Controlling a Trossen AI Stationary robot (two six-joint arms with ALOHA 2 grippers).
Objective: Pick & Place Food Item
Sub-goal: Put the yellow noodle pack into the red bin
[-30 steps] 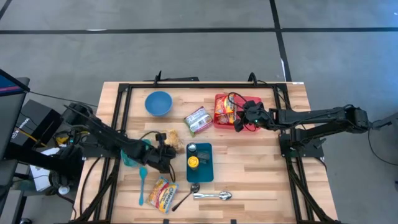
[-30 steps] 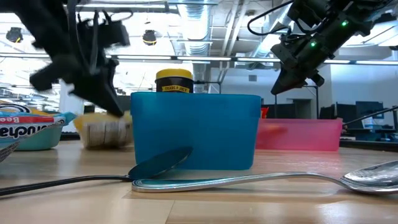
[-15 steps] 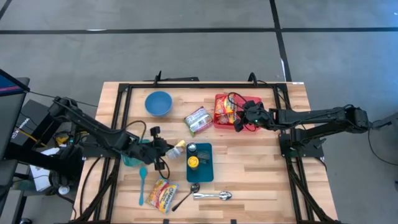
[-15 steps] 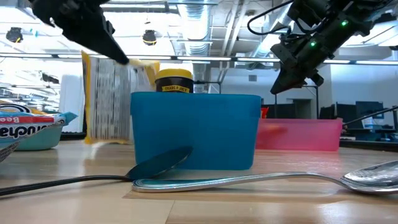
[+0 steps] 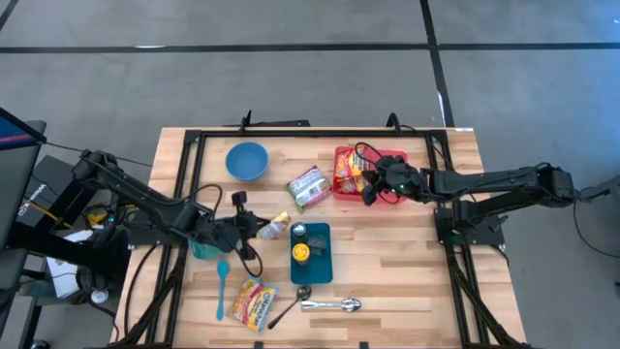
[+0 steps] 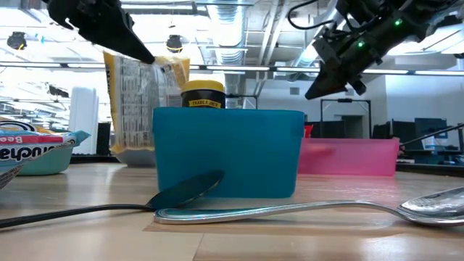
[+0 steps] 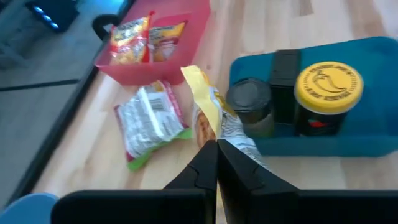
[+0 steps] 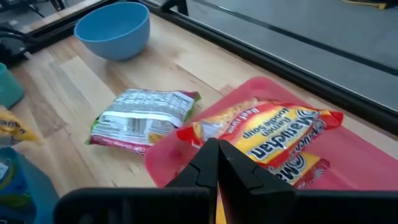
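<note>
Left hand pinching the yellow snack packet by 1 corner, fingers pressed tight on the film, packet lifted clear of the tabletop and hanging just beside the left edge of the teal tray. In the low view, held high behind that tray: packet dangling below the dark fingers, long axis close to vertical, slightly tilted, lower end near the wood but apparently not resting on it.

Seen from the left wrist: packet trailing straight out from the closed fingertips, yellow crimped end farthest away, printed side with fine text toward the tray, crinkled and limp. Likely to swing and fold on any quick move.

Left of the tray from there: a green-edged silvery packet flat on the wood, then the pink bin holding 2 red-and-yellow noodle packs. Probably the bin as destination, lying up and to the right of the tray, so the carry passes over the silvery packet.

Right hand closed on nothing, poised over the tray-side edge of the pink bin, well apart from the held packet. Left arm plainly the nearer, already in possession.

Farthest from the tray: blue bowl, out of the way.
</note>
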